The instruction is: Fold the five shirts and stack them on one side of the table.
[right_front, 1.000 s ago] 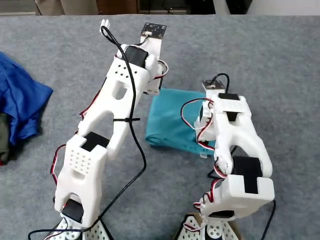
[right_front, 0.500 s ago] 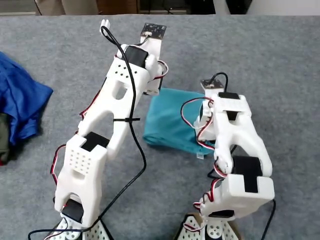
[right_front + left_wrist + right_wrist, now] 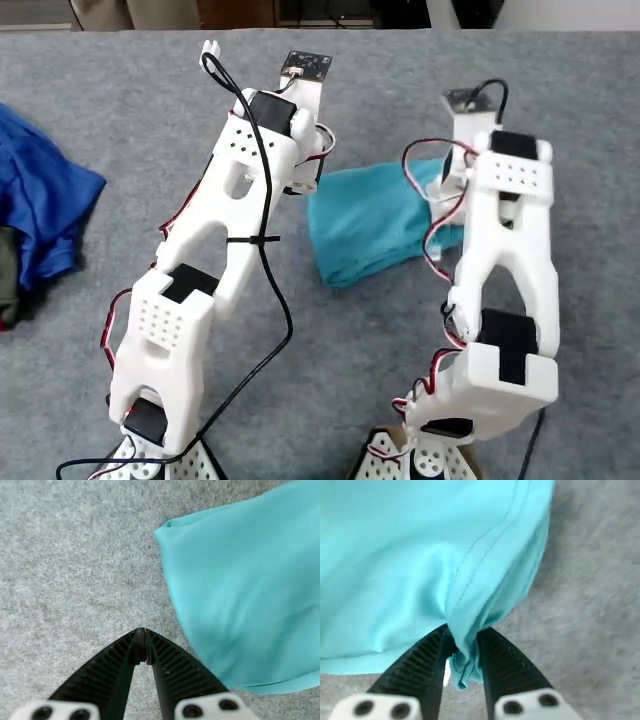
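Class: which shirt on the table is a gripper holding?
The teal shirt, pinched at its edge by the right gripper; the blue shirt lies crumpled, apart from both arms.

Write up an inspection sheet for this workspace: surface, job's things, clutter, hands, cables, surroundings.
Surface: grey, felt-like surface, bare around the arms.
Job's things: teal shirt folded, lying between the two arms; blue shirt crumpled at the table's edge, with a dark cloth beside it, too little visible to identify.
Clutter: nothing seen.
Hands: right hand shut on a bunched edge of the teal shirt; left hand shut, empty, over bare surface beside the shirt.
Cables: black cable runs along one arm; red and white wires loop off the other.
Surroundings: furniture past the far edge, details unclear.
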`<action>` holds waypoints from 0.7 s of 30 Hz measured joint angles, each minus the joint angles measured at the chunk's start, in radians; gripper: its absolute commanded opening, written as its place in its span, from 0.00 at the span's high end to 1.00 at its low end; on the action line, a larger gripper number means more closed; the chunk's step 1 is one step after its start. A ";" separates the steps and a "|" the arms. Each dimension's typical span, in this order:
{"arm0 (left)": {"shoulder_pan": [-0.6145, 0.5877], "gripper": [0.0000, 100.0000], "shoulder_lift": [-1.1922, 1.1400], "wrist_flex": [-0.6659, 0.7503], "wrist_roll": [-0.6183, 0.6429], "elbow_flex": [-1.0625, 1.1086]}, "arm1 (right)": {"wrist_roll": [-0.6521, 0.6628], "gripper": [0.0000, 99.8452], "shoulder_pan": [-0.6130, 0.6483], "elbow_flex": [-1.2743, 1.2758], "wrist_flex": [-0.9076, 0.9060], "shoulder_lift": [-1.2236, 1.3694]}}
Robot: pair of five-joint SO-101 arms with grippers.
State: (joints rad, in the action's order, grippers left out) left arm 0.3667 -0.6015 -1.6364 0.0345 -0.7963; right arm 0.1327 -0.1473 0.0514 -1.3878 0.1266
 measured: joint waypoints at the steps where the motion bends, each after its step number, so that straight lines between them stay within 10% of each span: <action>1: 0.000 0.98 0.000 0.000 0.000 0.000 | 0.011 1.00 0.000 -0.015 -0.002 0.000; 21: 0.000 0.98 0.000 0.000 0.000 0.000 | 0.008 0.84 -0.104 0.032 0.008 0.005</action>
State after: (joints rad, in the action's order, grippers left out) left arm 0.3667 -0.6015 -1.6364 0.0345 -0.7963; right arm 0.1404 -0.2516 0.0836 -1.3802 0.1312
